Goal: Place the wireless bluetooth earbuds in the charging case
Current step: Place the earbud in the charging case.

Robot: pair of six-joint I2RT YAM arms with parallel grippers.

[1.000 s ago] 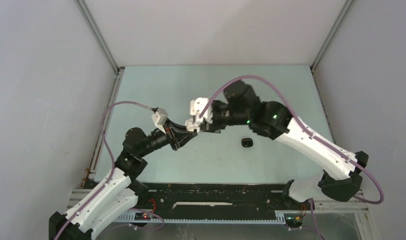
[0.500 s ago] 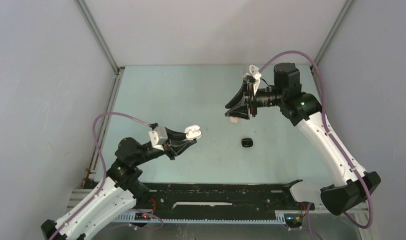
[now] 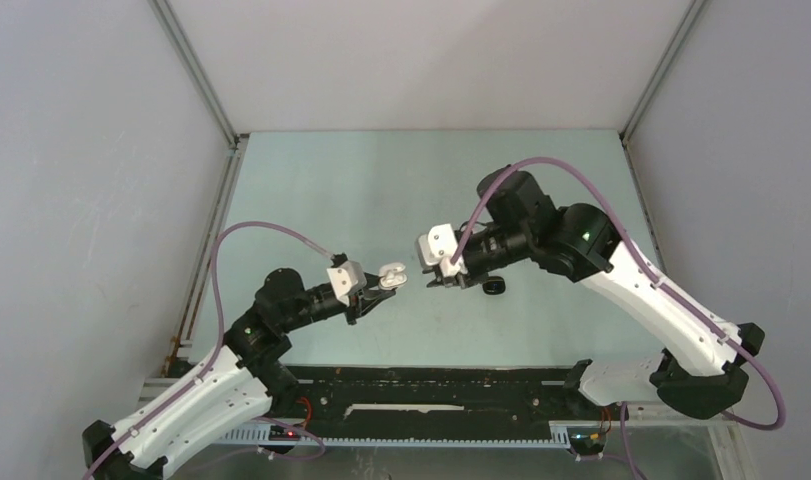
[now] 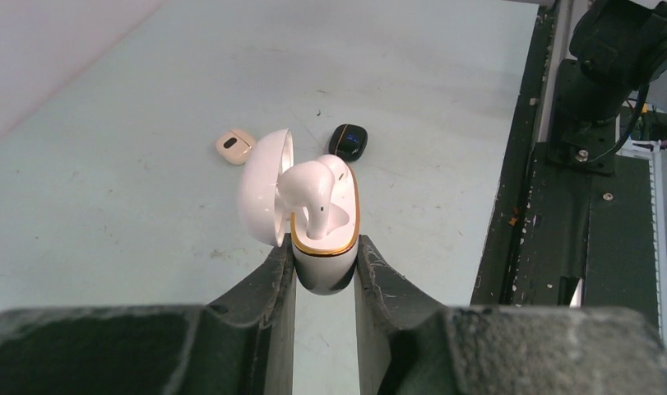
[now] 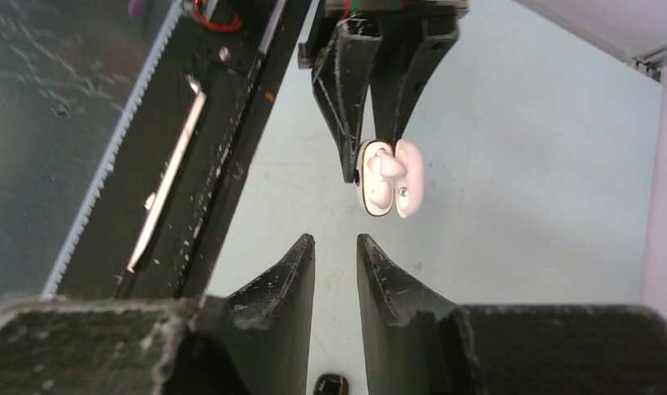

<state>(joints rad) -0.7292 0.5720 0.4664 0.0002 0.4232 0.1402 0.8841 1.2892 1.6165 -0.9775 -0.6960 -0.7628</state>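
The white charging case (image 4: 264, 189) is pinched between the fingers of the left gripper (image 4: 323, 248). It is held up above the table (image 4: 108, 164), near the middle, and its lid is swung open. Two white earbuds are seen in the case. The stem of one is down in a slot and its round head pokes up above the gold rim. It may not be pushed all the way in.

Half a second ago the right gripper (image 5: 335, 240) was a little right of the middle, well apart from the case. Now it has been brought back and is pointed straight at the open case, near it but not touching. Its fingers have been drawn closer together. A thin gap is left, and nothing is seen in it.

So it seems no new earbud is being carried. A push on an earbud or on the lid is likely meant next. A small black case (image 4: 347, 141) and a small beige case (image 4: 234, 143) are left lying on the table.
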